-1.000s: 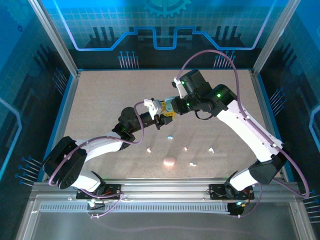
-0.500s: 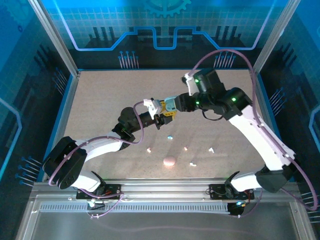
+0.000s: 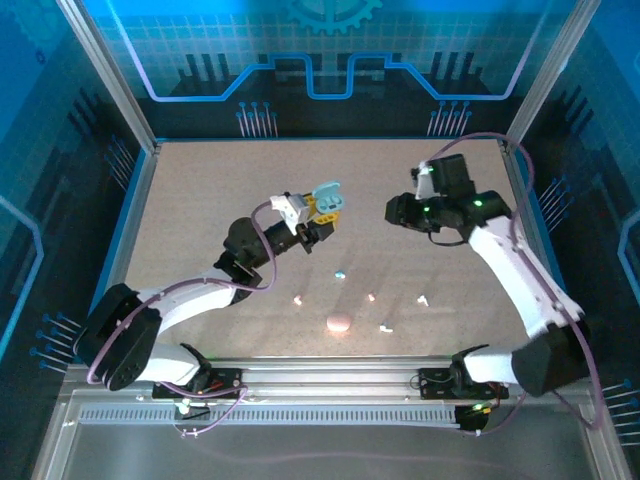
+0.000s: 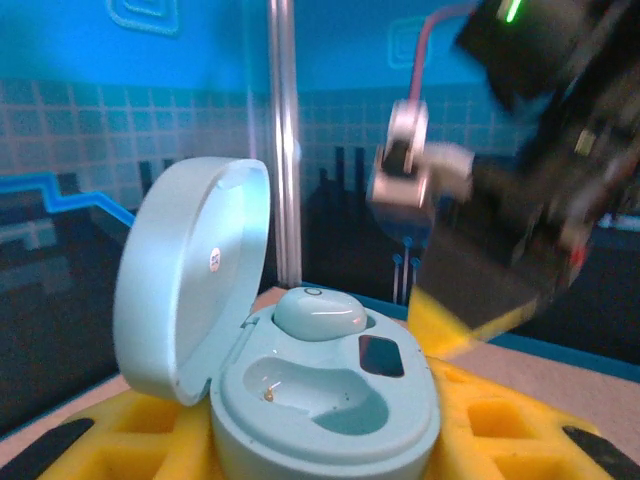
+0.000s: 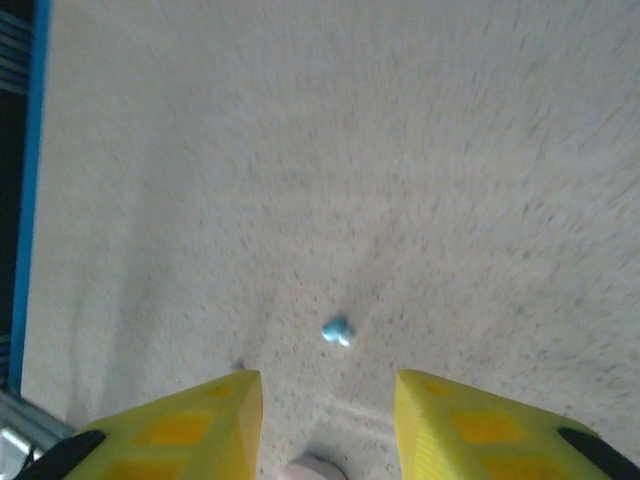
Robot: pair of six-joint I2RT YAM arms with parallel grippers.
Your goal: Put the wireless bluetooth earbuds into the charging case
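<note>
My left gripper is clamped partway closed on the light blue case, just as it was a second ago, though I have raised it a little. The lid stands open. One light blue earbud sits in the far hollow, and the near hollow beside it is empty.

The real change is in my right gripper. A second ago it was pressed up against the case. Now it has swung off to the right and hangs well apart from it, with its jaws spread and nothing between them. I take that to mean the first earbud has been delivered and let go. I would call the blue pair half done.

Below my open right gripper lies the second light blue earbud, loose on the table. It sits between the held case and the near edge. I judge it to be the next pick, and being small and rounded it will need a centred pinch.

Further out towards the near edge are two pink earbuds, two white earbuds and a pink case, all untouched and apart from one another.
</note>
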